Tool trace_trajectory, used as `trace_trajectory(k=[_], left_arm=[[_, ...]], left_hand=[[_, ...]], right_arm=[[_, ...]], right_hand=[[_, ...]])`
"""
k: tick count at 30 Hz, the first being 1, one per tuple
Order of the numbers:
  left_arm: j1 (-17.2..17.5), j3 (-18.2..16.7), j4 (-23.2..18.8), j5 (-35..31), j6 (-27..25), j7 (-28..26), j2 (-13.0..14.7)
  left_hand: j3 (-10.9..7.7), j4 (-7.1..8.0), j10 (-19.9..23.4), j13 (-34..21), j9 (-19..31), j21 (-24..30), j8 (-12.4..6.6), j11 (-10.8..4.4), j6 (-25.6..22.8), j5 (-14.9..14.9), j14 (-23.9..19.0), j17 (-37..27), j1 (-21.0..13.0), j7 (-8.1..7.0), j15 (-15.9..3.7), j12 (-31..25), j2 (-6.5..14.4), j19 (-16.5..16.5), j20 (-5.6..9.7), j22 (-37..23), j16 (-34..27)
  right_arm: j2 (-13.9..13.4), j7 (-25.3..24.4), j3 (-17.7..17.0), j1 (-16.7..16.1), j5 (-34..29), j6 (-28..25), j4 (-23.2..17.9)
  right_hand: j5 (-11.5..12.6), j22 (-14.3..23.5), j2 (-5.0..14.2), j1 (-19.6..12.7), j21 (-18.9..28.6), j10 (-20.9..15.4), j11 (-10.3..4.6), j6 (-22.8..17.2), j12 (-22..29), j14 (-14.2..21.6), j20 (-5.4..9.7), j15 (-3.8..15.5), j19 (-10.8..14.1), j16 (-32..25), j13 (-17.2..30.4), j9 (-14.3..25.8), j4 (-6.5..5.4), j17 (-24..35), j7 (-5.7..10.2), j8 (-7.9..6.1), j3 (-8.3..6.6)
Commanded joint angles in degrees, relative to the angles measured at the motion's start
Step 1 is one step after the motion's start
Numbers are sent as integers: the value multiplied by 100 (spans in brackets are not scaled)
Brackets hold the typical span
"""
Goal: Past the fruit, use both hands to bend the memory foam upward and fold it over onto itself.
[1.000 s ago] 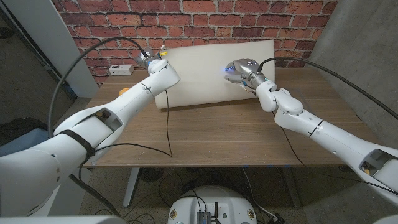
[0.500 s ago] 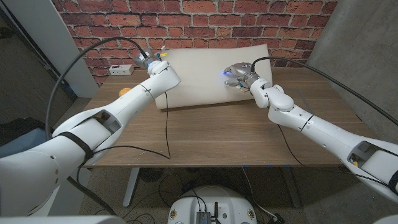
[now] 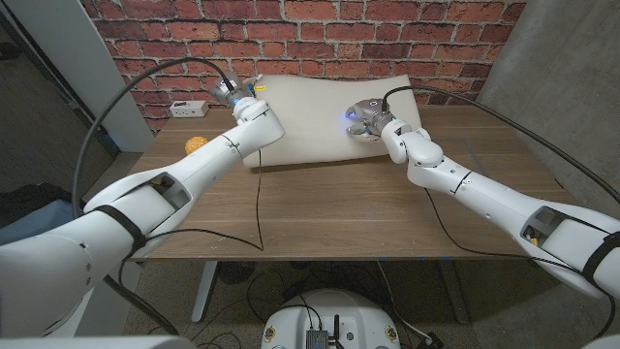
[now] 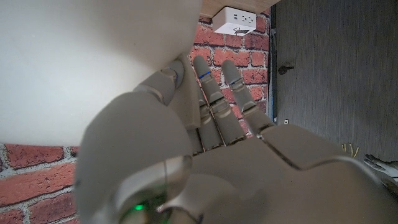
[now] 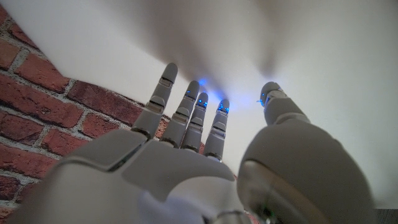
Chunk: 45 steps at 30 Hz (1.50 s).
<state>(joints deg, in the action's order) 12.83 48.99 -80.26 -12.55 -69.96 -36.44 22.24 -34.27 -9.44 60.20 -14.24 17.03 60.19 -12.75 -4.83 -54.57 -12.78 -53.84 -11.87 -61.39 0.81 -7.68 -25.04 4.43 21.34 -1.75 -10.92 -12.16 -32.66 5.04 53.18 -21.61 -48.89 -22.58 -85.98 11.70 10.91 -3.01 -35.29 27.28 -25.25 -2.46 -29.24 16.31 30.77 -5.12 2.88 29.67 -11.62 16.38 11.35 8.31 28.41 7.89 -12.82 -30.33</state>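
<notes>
At the table's far edge, the cream memory foam (image 3: 310,111) is propped up, smooth and slightly curved. Its left end is gripped by the left hand (image 3: 235,92); the right hand (image 3: 363,119) presses it, fingers spread.

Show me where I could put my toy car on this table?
The bare wooden table in front of the white memory foam slab, between the two arms, is free. The back is crowded: the foam, both hands, an orange fruit and a white power strip.
</notes>
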Motion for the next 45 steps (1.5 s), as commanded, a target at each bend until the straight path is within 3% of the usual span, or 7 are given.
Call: trace_trajectory(k=[1, 9, 19, 24, 28, 36, 45], left_arm=[[-104, 229, 182, -246, 160, -25, -42], [-139, 328, 228, -376, 197, 58, -33], [-72, 595, 97, -785, 157, -53, 73], [68, 676, -182, -999, 311, -63, 251], [134, 666, -494, -986, 425, 264, 431], [-97, 1035, -1313, -720, 602, 1968, 1109], [-273, 1383, -1665, -629, 1137, 3288, 1487]], left_hand=[[186, 57, -194, -1137, -64, 58, 209, -320, 516, 75, 326, -18, 180, -131, -178, 57, -39, -179, -20, -9, 35], [412, 77, -1453, -902, -236, -117, 325, -173, 1632, 153, 1359, -6, 403, -332, 55, 851, -97, -811, -202, 48, 148], [708, 171, -3390, -556, -491, -490, 308, 211, 3214, 245, 2814, 36, 885, -513, 519, 1521, -207, -1357, -402, 84, 179], [843, 265, -3712, -470, -534, -592, 269, 259, 3477, 274, 3125, 41, 1186, -572, 596, 1477, -275, -1447, -425, 85, 162], [1024, 416, -3789, -410, -553, -664, 221, 282, 3484, 301, 3189, 42, 1574, -597, 697, 1433, -358, -1484, -476, 84, 122], [1309, 636, -4082, -293, -576, -884, 234, 454, 3672, 288, 3437, 65, 2196, -542, 772, 1435, -488, -1729, -704, 86, 132], [1562, 744, -4558, -122, -613, -1218, 281, 531, 4286, 237, 3987, 123, 2700, -489, 927, 1451, -659, -1953, -839, 107, 195]], right_arm=[[410, 67, 347, 411, 55, -10, 842], [674, -19, 597, 677, 206, 61, 1454], [1122, -140, 956, 1120, 416, 153, 2436], [1406, -220, 1156, 1362, 570, 310, 3031], [1529, -302, 1286, 1478, 681, 374, 3291], [1814, -441, 1509, 1694, 923, 527, 3851], [2090, -508, 1634, 1852, 1270, 633, 4400]], right_hand=[[41, 0, 9, 65, -27, -5, 3, 37, -19, -5, 10, 542, -37, -41, -1, 8, -12, 4, 20, 30, 31], [52, -2, 29, 72, -33, -16, 11, 48, -37, -16, 5, 528, -38, -56, -15, 9, -23, -2, 7, 40, 64], [62, -4, 39, 101, -41, -8, 14, 57, -69, -43, 7, 524, -39, -68, -33, 10, -43, -12, -5, 50, 119], [68, -5, 47, 103, -44, 0, 9, 55, -85, -53, 7, 517, -39, -74, -41, 11, -47, -17, -7, 53, 139], [71, -5, 52, 111, -46, -2, 19, 52, -95, -69, 7, 514, -36, -75, -47, 11, -52, -21, -7, 54, 157], [81, -6, 78, 125, -56, 3, 25, 53, -118, -86, 0, 512, -47, -85, -60, 12, -67, -29, -48, 59, 189], [86, -7, 136, 229, -69, 10, 54, 79, -152, -124, -3, 479, -57, -93, -79, 14, -143, -37, -71, 76, 249]])
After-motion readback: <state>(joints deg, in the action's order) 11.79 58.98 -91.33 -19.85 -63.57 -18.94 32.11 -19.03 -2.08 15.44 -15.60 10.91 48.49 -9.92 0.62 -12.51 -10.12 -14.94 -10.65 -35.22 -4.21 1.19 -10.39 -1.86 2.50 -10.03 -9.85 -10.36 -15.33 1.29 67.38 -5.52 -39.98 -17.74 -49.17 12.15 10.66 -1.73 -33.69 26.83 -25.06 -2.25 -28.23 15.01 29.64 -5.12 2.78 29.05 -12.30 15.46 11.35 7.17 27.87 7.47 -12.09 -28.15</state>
